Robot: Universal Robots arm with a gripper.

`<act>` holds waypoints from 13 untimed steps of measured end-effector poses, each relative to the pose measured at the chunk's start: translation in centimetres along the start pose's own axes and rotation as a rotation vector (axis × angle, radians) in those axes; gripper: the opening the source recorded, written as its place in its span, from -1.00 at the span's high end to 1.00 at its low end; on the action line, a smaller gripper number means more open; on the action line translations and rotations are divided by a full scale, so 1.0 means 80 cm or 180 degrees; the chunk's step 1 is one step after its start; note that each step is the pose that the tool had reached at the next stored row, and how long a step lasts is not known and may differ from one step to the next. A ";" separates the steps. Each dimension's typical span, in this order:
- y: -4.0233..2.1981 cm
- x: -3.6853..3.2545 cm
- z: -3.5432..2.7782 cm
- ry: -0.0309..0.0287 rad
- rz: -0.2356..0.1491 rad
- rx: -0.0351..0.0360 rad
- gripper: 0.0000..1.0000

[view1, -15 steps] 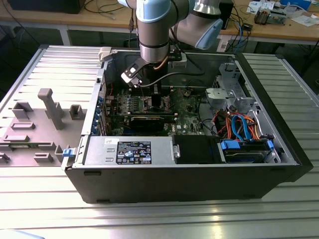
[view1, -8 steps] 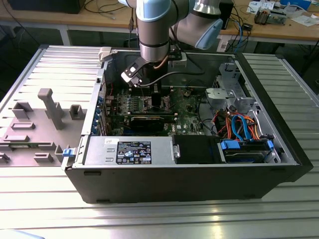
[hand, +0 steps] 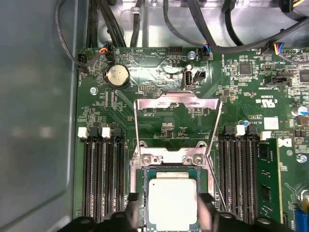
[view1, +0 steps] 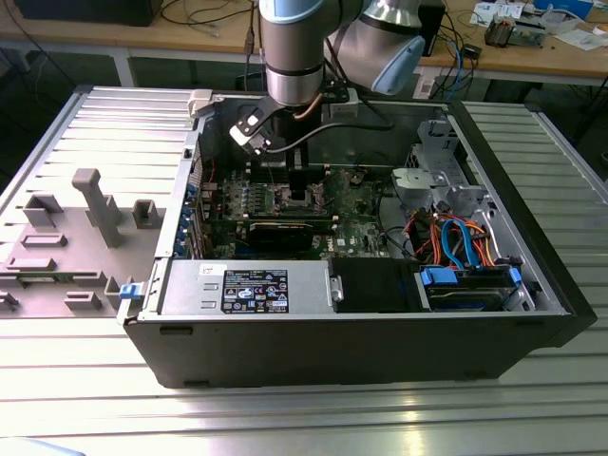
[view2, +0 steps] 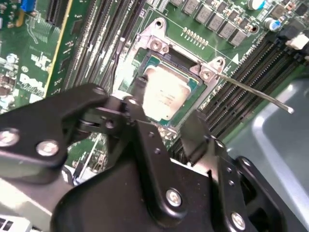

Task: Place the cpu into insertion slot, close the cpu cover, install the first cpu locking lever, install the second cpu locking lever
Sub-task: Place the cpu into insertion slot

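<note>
First wrist view puts the gripper (hand: 169, 199) low over the socket (hand: 166, 158), straddling the cpu (hand: 172, 208). The cpu lies flat and square in the socket with its grey metal face up. Whether the gripper clamps the chip's edges or stands just off them, I cannot tell. In the second wrist view the gripper's black body reaches down to two opposite sides of the cpu. Just beyond the gripper, past the socket's far edge, the cpu cover (hand: 176, 100) is swung open and back, and the green motherboard (hand: 145, 67) shows through its window. In the second wrist view a thin wire lever (view2: 251, 90) juts free from a socket corner near the gripper, raised off the board. On both flanks of the gripper run black memory slots (hand: 101, 179), and farther out on one flank a memory stick (hand: 268, 179) is seated. Beyond the cover sits a coin cell (hand: 117, 76), and past it black cables (hand: 222, 34) cross the board's edge. In the exterior view the arm (view1: 294, 47) reaches down into the open case (view1: 380, 347). A grey power supply (view1: 247, 285) lies nearer that camera than the gripper. Outside the case, well off toward the exterior view's left, a grey tray (view1: 57, 256) rests on the ribbed metal table (view1: 285, 418).
</note>
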State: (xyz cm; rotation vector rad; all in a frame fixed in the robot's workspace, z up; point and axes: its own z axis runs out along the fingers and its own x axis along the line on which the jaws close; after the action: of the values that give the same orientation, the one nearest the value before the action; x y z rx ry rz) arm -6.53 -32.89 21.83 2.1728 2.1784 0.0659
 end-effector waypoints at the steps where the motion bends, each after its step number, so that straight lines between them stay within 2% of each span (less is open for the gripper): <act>1: 0.0002 -0.0001 -0.0026 0.0000 0.0000 0.0002 0.03; 2: 0.0002 0.0000 -0.0029 0.0000 0.0000 0.0002 0.03; 5: 0.0002 -0.0001 -0.0031 0.0000 0.0000 0.0003 0.39; 6: 0.0002 -0.0001 -0.0031 0.0000 0.0000 0.0003 0.39; 9: 0.0002 -0.0001 -0.0032 0.0000 0.0000 0.0003 0.75; 13: 0.0002 -0.0001 -0.0033 0.0000 0.0000 0.0003 0.79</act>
State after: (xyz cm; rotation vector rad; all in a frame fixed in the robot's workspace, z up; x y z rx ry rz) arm -6.53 -32.89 22.09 2.1733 2.1789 0.0649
